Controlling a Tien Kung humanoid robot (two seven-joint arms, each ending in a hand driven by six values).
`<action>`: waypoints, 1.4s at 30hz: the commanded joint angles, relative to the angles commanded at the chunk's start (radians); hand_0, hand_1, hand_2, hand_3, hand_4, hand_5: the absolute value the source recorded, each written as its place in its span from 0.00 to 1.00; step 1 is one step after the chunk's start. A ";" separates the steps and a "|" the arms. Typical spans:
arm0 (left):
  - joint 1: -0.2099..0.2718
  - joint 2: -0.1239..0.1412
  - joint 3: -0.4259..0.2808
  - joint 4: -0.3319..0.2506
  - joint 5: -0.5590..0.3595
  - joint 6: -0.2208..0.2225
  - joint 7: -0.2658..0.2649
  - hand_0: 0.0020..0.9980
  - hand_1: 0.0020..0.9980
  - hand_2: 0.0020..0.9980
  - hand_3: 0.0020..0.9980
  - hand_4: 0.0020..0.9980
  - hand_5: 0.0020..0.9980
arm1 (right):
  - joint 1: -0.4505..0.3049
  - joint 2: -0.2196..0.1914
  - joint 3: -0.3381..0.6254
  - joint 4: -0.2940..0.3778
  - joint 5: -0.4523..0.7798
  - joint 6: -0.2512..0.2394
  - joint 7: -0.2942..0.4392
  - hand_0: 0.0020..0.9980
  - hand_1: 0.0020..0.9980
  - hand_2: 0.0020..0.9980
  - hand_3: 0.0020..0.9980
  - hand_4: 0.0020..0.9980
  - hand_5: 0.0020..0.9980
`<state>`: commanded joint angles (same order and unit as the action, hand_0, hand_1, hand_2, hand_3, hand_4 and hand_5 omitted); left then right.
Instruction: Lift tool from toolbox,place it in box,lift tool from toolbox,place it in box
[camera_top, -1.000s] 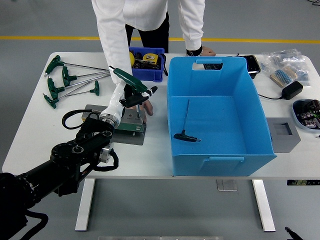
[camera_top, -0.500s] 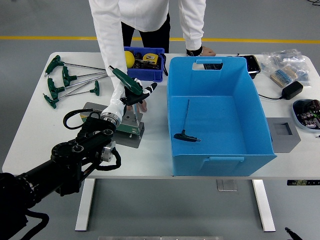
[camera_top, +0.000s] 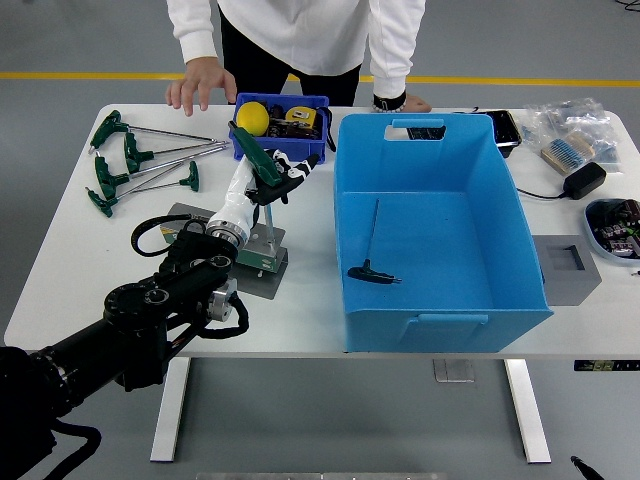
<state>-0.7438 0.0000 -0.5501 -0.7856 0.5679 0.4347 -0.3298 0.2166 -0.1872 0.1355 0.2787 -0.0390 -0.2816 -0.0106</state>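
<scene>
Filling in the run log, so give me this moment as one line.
left hand: shut on green-handled tool, lifted | blue box: holds one black tool | right hand: only a fingertip in view

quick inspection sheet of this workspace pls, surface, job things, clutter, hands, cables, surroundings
Surface: white table, crowded.
Job's things: green-handled T-wrench in the robot's left hand; grey tool holder beneath; large blue plastic box holding one black T-handle key.
Clutter: five green T-handle wrenches far left; small blue bin with a yellow ball; plastic bags far right.
Hands: left shut on the wrench; right only a fingertip in view.
Cables: black cable with adapter at right.
Surroundings: person in white sleeves at far side, hand resting on the table edge; grey floor, yellow line.
</scene>
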 joint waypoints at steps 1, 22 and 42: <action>0.000 0.000 -0.004 -0.007 0.001 0.002 -0.001 0.07 0.00 0.05 0.15 0.81 0.43 | 0.000 0.000 0.000 0.000 0.001 0.000 0.000 0.65 0.64 0.71 0.56 0.81 0.75; -0.024 0.000 -0.074 -0.123 0.023 0.004 0.001 0.06 0.00 0.04 0.11 0.82 0.49 | -0.008 -0.002 0.003 -0.005 0.001 -0.001 -0.002 0.65 0.64 0.71 0.56 0.81 0.75; -0.084 0.000 -0.151 -0.263 0.050 0.049 0.080 0.06 0.00 0.03 0.12 0.82 0.52 | -0.036 0.001 0.017 -0.014 -0.008 -0.001 -0.008 0.65 0.63 0.71 0.56 0.81 0.75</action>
<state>-0.8273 0.0000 -0.7016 -1.0487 0.6181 0.4835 -0.2498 0.1810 -0.1863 0.1521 0.2648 -0.0467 -0.2822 -0.0182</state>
